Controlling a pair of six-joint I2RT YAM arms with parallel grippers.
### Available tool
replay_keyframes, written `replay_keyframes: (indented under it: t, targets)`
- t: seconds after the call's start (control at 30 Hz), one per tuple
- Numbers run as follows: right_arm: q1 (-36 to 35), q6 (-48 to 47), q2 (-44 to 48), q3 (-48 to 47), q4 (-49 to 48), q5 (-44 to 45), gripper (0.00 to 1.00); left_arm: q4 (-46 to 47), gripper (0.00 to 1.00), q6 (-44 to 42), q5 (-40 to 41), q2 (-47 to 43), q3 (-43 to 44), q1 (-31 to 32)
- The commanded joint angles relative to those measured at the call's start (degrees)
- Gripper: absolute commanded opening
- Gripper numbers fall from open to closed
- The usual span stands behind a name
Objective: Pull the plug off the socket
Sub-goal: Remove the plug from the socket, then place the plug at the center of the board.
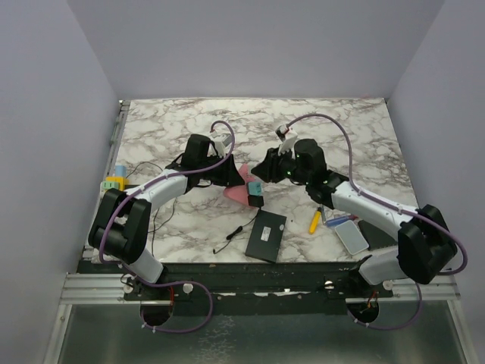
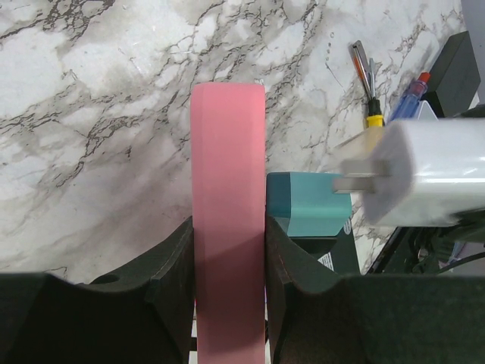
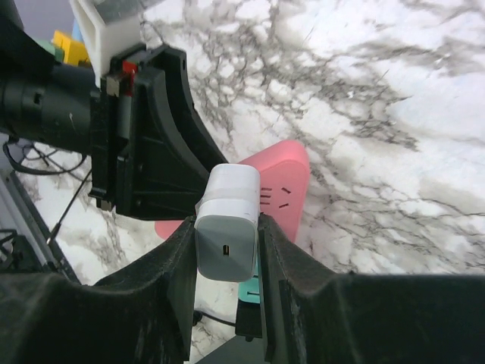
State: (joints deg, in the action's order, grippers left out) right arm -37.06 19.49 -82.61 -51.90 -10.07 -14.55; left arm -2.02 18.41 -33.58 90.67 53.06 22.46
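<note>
Pink socket between both inward-bent arms

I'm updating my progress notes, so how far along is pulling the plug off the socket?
Done, it seems: the white plug is out, its metal prongs bare and clear of the pink socket. In hand: the left claw clamps the socket, the right claw grips the plug. Left: nothing of the pull itself; at most moving them further apart or setting them down.
</note>
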Motion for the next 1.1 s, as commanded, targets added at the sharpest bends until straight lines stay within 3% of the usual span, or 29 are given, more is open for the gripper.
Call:
replay_keyframes:
  t: [0.0,0.13,0.37,0.67,0.87,1.07]
  targets:
    - [-0.1,0.3,4.4,0.6,1.0,8.9,0.0,-1.7,0.0,-2.4,6.0,0.5,1.0,-0.4]
    - [1.1,1.8,6.0,0.1,4.8,12.1,0.0,-2.0,0.0,-2.2,6.1,0.5,1.2,-1.3]
    - [13.4,6.1,11.9,5.6,8.6,8.8,0.0,-2.3,0.0,-2.3,6.0,-0.8,1.3,-3.2]
    - [30.9,12.8,10.3,13.2,5.0,-3.0,0.0,-2.8,0.0,-2.1,6.5,-1.2,1.1,-3.6]
    - [32.9,14.9,3.4,13.6,-0.5,-5.5,0.0,-2.8,0.0,-2.2,6.8,-1.9,0.8,-3.6]
    - [33.2,15.5,-2.5,11.4,-0.9,-2.6,0.0,-2.8,0.0,-2.1,6.7,-1.9,0.9,-3.6]
